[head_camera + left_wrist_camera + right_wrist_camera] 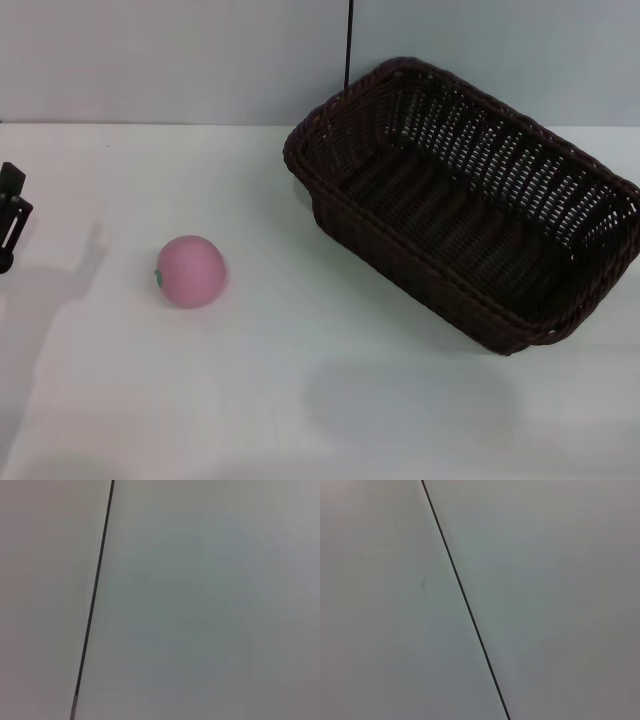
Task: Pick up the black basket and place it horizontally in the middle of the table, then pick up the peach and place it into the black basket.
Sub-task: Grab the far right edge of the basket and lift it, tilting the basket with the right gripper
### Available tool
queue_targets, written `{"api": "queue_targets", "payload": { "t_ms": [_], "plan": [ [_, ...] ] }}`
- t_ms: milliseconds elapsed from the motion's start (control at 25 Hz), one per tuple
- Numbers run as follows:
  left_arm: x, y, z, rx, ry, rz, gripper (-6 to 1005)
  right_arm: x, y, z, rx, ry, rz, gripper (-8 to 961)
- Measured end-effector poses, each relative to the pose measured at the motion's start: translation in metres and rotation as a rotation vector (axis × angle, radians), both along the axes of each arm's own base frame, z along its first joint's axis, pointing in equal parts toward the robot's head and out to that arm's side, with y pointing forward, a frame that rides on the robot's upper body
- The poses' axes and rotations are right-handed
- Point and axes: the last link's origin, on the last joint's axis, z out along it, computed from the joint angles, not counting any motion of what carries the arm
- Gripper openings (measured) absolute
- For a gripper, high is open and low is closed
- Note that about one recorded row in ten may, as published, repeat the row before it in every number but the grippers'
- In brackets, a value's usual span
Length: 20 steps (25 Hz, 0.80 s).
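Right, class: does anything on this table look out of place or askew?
The black basket sits skewed, at the table's far right rather than its middle. The peach lies outside it, on the left. Nothing is spilled or damaged.

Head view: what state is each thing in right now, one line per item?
Black basket: upright, empty, set at an angle on the table's right side.
Peach: loose on the table, left of the basket, outside it.
Left gripper: at the left edge, holding nothing.
Right gripper: out of view.

No legible text, labels, nos. or signs anywhere in view
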Motion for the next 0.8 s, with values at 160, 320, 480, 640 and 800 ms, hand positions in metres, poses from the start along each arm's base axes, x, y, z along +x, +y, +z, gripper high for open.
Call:
{"api": "queue_targets", "payload": {
  "t_ms": [160,320,480,640,800],
  "plan": [
    [-0.002,-0.001,0.003,-0.012,-0.017,-0.009,833,0.0,0.0,0.0,-0.001,0.0,0.0,826],
    [-0.002,-0.001,0.004,-0.012,-0.021,-0.013,833,0.001,-0.001,0.003,-0.004,-0.016,0.007,824],
    [-0.002,-0.001,0.004,-0.012,-0.02,-0.014,833,0.002,-0.001,0.013,-0.049,-0.038,0.053,822],
    [-0.002,0.001,0.005,-0.011,-0.016,-0.018,833,0.004,0.008,0.046,-0.241,-0.045,0.152,820],
    [-0.001,0.004,0.005,-0.013,-0.01,-0.023,833,-0.007,0.023,0.088,-0.488,-0.053,0.171,818]
  ]
}}
